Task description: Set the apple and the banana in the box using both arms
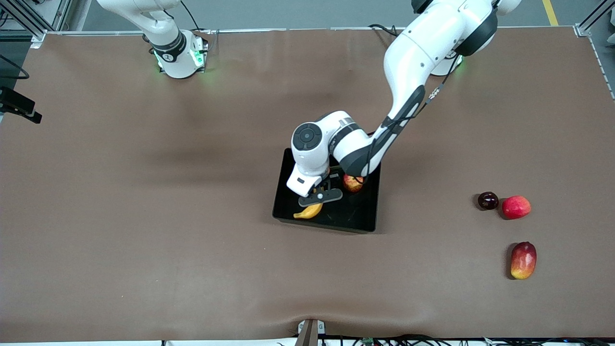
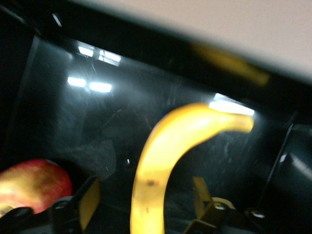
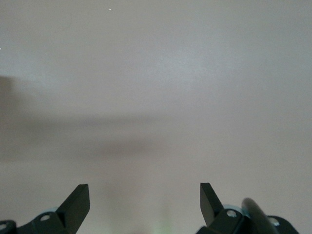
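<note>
Sitting well apart from the box (image 1: 372,211), toward the left arm's end of the tabletop (image 1: 144,216), are a dark round fruit (image 1: 487,200), a red-pink fruit (image 1: 516,207) just beside it, and a mango (image 1: 523,260) nearer the front camera. The left arm's wrist covers much of the box. The left claw (image 1: 321,195) hangs low inside it, its fingers (image 2: 87,200) spread to either side of the banana (image 1: 309,211), not pinching it. The banana lies on the box floor, its long axis running from the claw toward the box's near wall. The apple (image 1: 353,183) lies in the box beside it. The right claw (image 3: 145,200) waits wide open over bare tabletop.
</note>
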Robot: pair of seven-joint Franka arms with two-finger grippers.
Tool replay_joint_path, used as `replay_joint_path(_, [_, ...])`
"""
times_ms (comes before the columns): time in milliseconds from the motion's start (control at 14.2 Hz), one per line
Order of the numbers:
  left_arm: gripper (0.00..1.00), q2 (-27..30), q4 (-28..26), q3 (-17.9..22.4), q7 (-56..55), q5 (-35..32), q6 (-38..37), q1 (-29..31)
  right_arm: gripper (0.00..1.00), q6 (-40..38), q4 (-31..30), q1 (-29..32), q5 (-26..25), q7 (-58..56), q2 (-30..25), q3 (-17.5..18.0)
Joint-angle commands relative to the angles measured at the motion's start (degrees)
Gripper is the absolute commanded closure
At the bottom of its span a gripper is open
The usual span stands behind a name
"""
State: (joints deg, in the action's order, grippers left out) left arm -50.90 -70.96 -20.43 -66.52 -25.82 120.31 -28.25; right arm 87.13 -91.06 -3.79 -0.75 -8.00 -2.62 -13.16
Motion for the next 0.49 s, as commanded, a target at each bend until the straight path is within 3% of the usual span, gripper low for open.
replay_joint_path(0, [0.00, 7.46, -1.20, -0.58, 1.13, 0.51, -2.87, 4.86, 0.00, -0.29, 0.18, 0.80, -0.83, 0.09, -0.10, 0.59])
replay_joint_path(422, [0.00, 18.98, -1.46, -0.49, 5.93, 1.12, -12.81, 14.44, 0.00, -0.29, 0.27, 0.80, -0.83, 0.09, -0.10, 0.59])
